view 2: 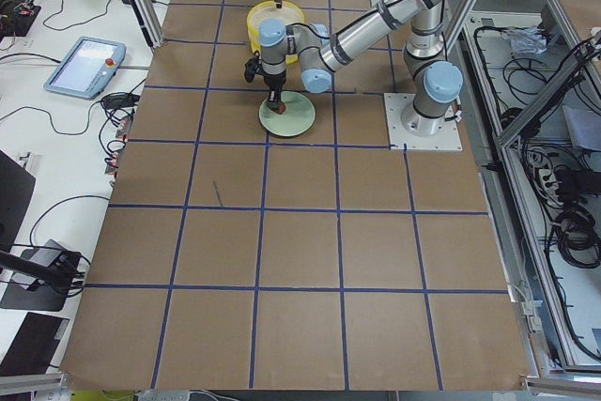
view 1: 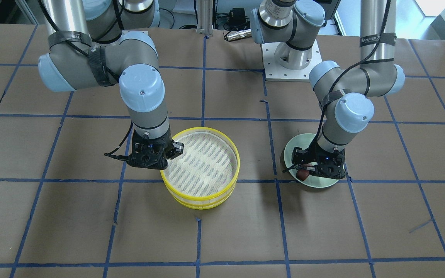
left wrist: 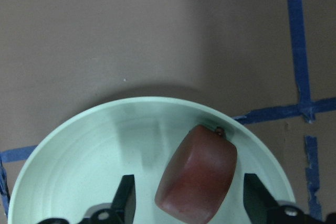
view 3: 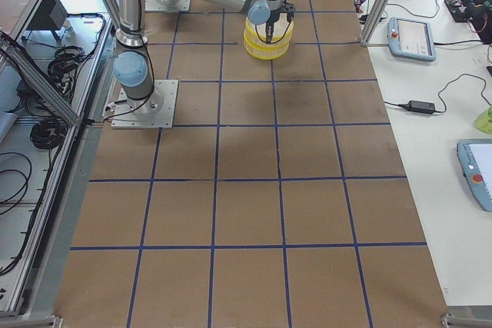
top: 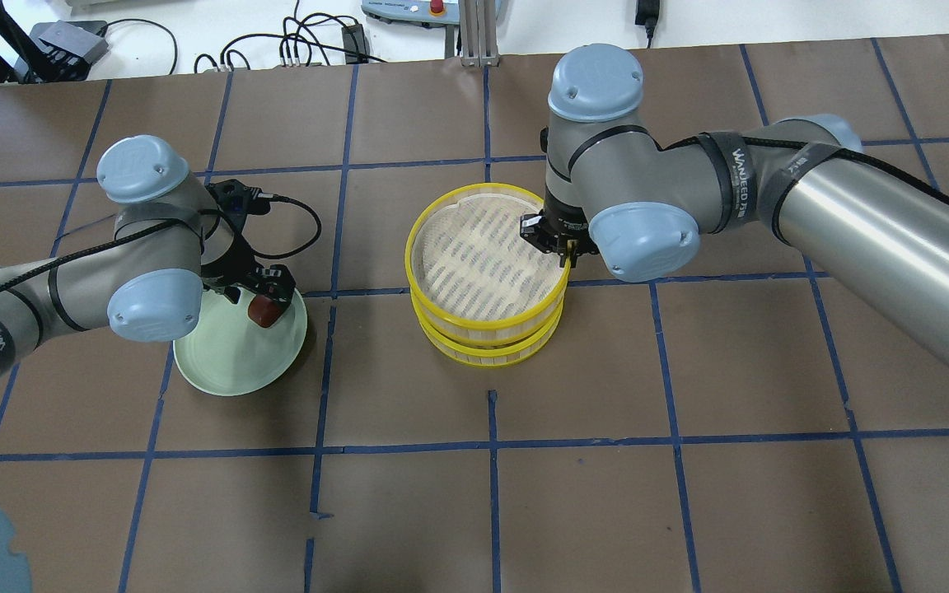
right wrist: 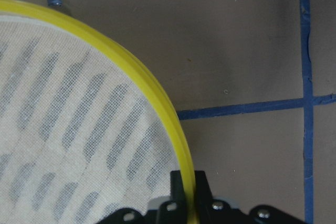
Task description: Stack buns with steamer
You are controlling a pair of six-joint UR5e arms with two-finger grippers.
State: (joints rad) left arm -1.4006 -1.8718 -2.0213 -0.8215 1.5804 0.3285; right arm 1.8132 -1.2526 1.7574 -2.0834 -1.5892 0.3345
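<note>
The reddish-brown bun (left wrist: 197, 174) lies on the pale green plate (left wrist: 89, 156), near its rim. My left gripper (top: 264, 301) is open and low over the plate, one finger on each side of the bun (top: 263, 310) with a gap to each. The yellow steamer (top: 483, 263) is two stacked tiers, and the top one is lined with white cloth. My right gripper (right wrist: 184, 187) is shut on the top tier's rim (right wrist: 131, 72); it shows on the steamer's right side in the overhead view (top: 561, 247). The white bun is out of view.
The table is brown paper with a grid of blue tape lines (top: 491, 449). The plate (view 1: 323, 184) and the steamer (view 1: 203, 166) stand about one grid square apart. The left arm's white base plate (view 1: 292, 61) is behind them. Cables and boxes lie beyond the far edge.
</note>
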